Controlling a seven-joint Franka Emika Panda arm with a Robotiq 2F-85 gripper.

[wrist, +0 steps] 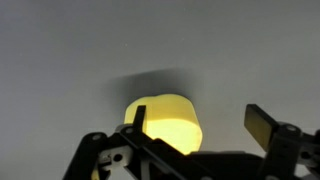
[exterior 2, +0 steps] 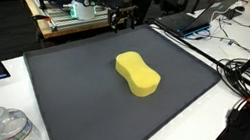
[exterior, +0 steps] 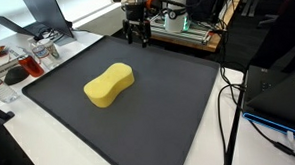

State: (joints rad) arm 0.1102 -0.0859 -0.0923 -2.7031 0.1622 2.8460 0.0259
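A yellow peanut-shaped sponge (exterior: 109, 85) lies flat near the middle of a dark grey mat (exterior: 179, 111). It shows in both exterior views (exterior 2: 137, 73). My gripper (exterior: 135, 31) hangs above the mat's far edge, well away from the sponge, and it also shows in an exterior view (exterior 2: 123, 19). In the wrist view the sponge (wrist: 165, 122) glows yellow ahead of the gripper (wrist: 200, 118). Its two fingers are spread wide and hold nothing.
A dark laptop (exterior: 278, 95) and black cables (exterior: 229, 109) lie beside the mat. Clear plastic bottles and a red item (exterior: 22, 66) sit at its other side. Clear jars (exterior 2: 5, 124) stand at a near corner. A bench with equipment (exterior 2: 69, 11) is behind the gripper.
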